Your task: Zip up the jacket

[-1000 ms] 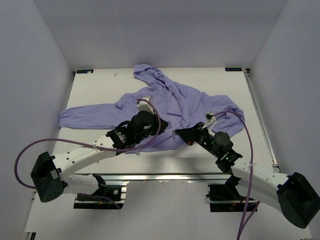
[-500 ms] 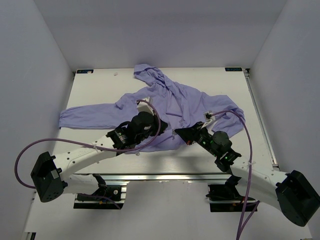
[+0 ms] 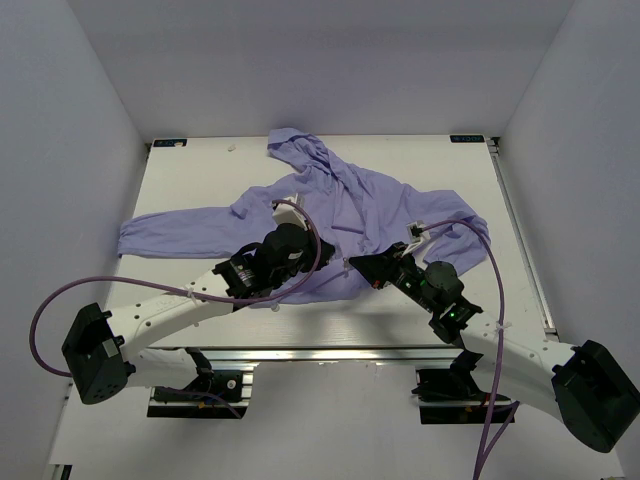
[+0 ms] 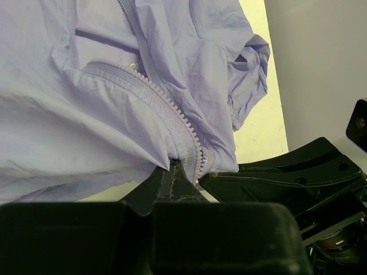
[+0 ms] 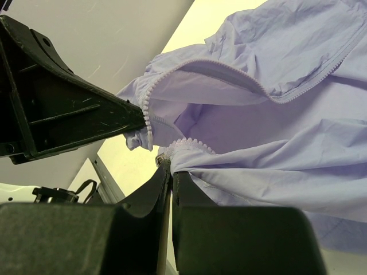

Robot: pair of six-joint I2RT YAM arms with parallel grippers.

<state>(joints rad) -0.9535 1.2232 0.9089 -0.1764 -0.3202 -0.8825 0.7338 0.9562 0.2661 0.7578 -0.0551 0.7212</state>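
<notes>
Right gripper (image 3: 358,264) is sitting about where it was a second ago, close to the left gripper (image 3: 333,262). Each is pinching the jacket (image 3: 360,200) hem, fingers closed on fabric either side of the open zipper (image 4: 166,106) bottom. Jacket is lying spread on the table (image 3: 190,175), hood (image 3: 295,145) pointing toward the far edge.

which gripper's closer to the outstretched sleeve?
Left. Left gripper pinches the jacket at the bottom of the zipper, on the side toward the sleeve; right gripper pinches it just past that, farther away.
</notes>
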